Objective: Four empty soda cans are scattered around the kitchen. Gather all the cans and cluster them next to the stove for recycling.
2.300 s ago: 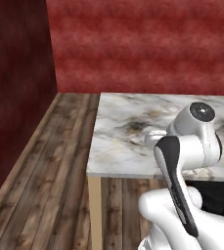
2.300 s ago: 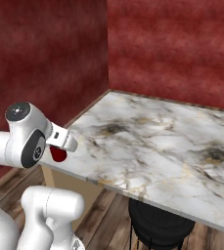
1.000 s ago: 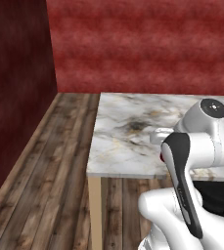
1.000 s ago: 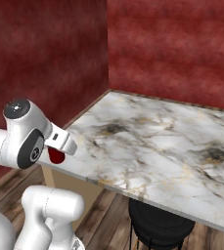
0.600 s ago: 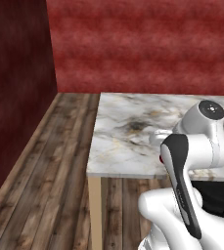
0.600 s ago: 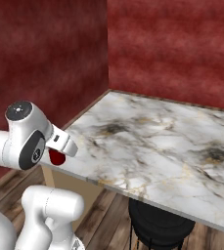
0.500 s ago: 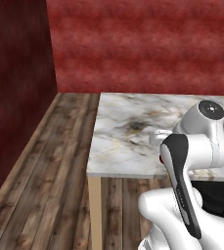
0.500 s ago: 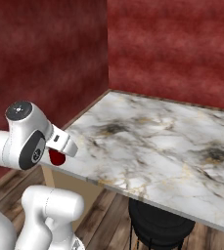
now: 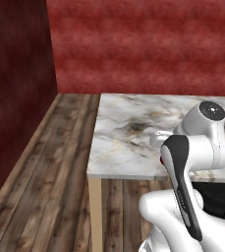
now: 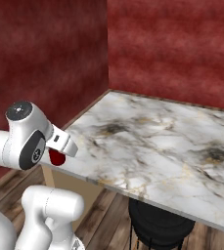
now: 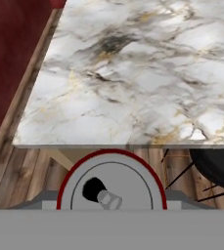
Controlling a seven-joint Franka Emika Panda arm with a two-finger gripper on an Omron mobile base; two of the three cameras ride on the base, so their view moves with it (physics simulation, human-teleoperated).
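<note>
Starting with the biggest: dark red walls (image 9: 133,44) close off the room on two sides, meeting at a corner behind the table, with wood plank floor (image 9: 50,167) below. Marble-topped table (image 10: 152,141) takes up most of the middle, white with grey and gold veining, pale wooden leg (image 9: 95,211) under its near corner. White robot arm (image 9: 197,147) sits folded up in front of the table's near edge, elbow high, dark strip down the forearm. Black round stool (image 10: 157,224) stands under the table on the right side, thin dark legs visible in the hand view.

Red soda can (image 11: 111,180) is held right at the gripper (image 11: 111,197), off the table, just in front of and slightly above the near edge. Hand view looks straight down on its silver top with the pull-tab and dark opening, red rim around it. Grey finger pads (image 11: 174,197) press against the can on both sides, so the jaws are closed around it, as wide as the can's body. In the right base view the can shows as a small red blob (image 10: 57,157) under the white hand, just beside the table's near-left corner. Left base view gives a sliver of red (image 9: 162,160) behind the forearm.
</note>
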